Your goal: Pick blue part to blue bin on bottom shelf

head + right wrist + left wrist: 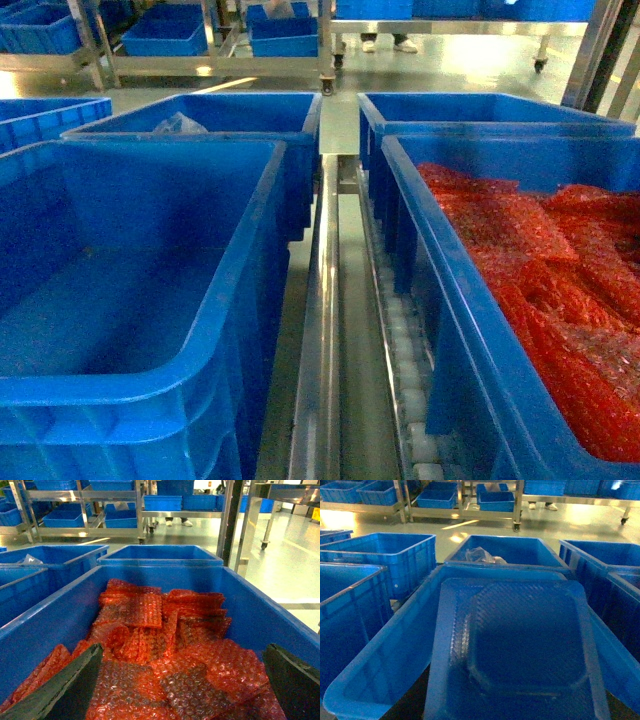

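Two large blue crates fill the head view: an empty blue bin (130,300) at left and a like crate (470,330) full of red bubble-wrap bags (560,270) at right, with the roller rail (405,370) of the shelf between them. A blue part shows in the left wrist view, so I judge the pick done. Right gripper (175,700) hovers over the red bags, jaws spread wide and empty. Left gripper holds the blue part; its camera looks into the empty bin.
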